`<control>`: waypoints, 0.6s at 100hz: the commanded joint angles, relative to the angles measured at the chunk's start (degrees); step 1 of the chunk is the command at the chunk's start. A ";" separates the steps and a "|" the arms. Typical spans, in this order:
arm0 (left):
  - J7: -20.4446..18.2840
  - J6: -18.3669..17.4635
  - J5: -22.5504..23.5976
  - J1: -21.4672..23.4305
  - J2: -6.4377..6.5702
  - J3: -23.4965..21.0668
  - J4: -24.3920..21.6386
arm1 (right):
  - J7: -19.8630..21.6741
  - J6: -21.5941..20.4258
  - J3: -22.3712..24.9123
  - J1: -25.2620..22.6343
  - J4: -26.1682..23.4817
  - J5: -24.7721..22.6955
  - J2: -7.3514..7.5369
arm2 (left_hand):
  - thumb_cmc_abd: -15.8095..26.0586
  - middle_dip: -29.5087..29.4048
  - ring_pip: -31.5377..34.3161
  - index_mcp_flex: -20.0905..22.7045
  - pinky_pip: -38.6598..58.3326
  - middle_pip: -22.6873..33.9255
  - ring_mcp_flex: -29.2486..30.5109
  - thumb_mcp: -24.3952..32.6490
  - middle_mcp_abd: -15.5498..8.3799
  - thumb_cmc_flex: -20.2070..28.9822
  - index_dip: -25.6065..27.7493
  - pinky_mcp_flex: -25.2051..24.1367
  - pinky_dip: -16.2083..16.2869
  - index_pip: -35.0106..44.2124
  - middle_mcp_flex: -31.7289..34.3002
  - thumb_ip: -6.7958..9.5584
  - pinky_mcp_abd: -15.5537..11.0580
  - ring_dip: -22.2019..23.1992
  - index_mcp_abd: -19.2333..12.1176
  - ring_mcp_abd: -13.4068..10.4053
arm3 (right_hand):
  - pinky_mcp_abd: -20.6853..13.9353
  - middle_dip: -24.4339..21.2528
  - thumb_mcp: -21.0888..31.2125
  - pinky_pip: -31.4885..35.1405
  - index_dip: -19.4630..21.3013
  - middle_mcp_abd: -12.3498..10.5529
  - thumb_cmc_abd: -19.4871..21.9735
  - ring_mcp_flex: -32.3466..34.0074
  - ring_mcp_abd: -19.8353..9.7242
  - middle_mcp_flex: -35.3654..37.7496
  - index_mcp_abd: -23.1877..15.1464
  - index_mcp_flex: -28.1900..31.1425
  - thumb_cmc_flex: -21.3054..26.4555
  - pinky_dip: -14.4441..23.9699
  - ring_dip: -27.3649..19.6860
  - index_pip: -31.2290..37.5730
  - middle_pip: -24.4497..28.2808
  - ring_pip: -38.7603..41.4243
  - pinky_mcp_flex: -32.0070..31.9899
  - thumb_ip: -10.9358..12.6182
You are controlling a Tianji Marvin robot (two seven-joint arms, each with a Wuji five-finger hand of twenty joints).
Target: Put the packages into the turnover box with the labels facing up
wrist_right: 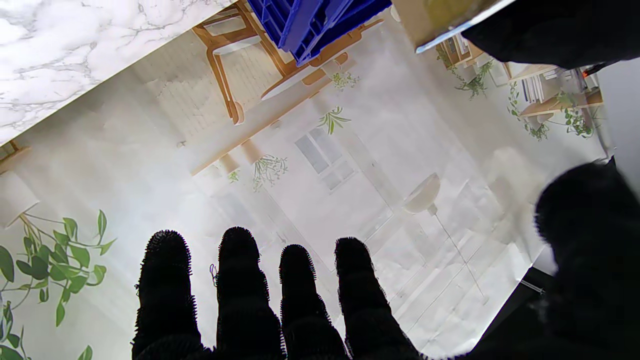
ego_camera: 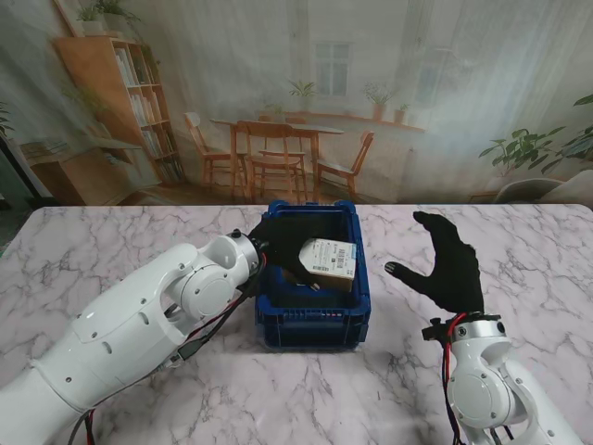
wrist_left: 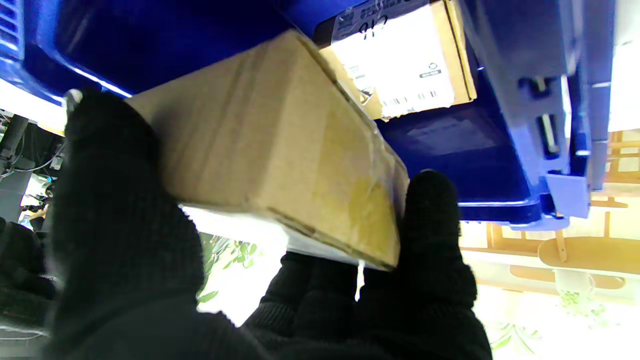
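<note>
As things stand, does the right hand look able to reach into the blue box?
Probably yes: the right hand is open and holds nothing beside the blue box, though the left hand and its package occupy the opening.

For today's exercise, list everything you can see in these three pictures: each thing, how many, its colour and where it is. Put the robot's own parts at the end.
box: one, blue, middle of the table.
held package: one, brown cardboard, in the left hand over the box; white label up in the stand view.
second package: one, brown with white label up, inside the box.
table: one, white marble pattern, under everything.
backdrop: one, printed room with chairs, shelves and plants, behind the table.
left hand: one, black glove, closed on the held package over the box.
right hand: one, black glove, raised, fingers spread, holding nothing, right of the box.
arms: two, white, from the near corners.
</note>
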 commanded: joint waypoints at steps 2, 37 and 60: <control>-0.40 0.44 0.06 0.31 -0.09 0.29 0.64 | -0.69 -0.02 -0.20 -0.03 0.96 0.56 -0.45 | 12.05 3.30 9.64 0.77 2.51 5.55 3.48 18.17 -4.88 23.14 1.83 -0.17 -0.20 7.77 3.84 5.29 -4.18 0.44 -7.65 -3.23 | -2.29 -0.33 0.11 -2.85 -0.68 -1.60 0.85 -1.98 -1.37 -1.24 -2.47 -1.91 -1.86 -0.08 -0.25 1.04 -0.93 -3.21 -2.01 -0.41; -0.55 1.22 0.05 0.88 0.00 0.61 1.25 | -2.28 0.49 -0.39 -0.10 1.90 1.64 -0.89 | 12.40 3.33 9.81 0.74 2.46 5.35 2.98 17.78 -4.64 22.95 1.77 -0.67 -0.21 7.43 3.66 5.25 -3.86 -0.09 -7.38 -2.95 | -2.07 -0.32 1.58 -6.78 -1.36 -1.51 0.35 -2.32 -1.23 -1.24 -2.77 -2.00 -3.06 -0.17 -0.58 1.96 -0.92 -3.99 -2.00 -1.02; -0.44 0.93 0.42 1.75 0.14 0.79 0.96 | -2.61 1.30 -0.53 -0.15 1.77 1.58 -0.97 | 12.88 3.15 9.62 0.65 2.25 4.84 2.15 16.56 -4.31 21.29 1.34 -1.53 -0.25 6.61 3.14 4.69 -3.38 -0.41 -7.06 -2.39 | -2.13 -0.20 1.40 -7.40 -1.53 -1.14 0.49 -2.29 -1.90 -1.27 -2.71 -2.31 -1.49 0.52 -0.32 2.22 -0.66 -3.76 -1.77 -0.94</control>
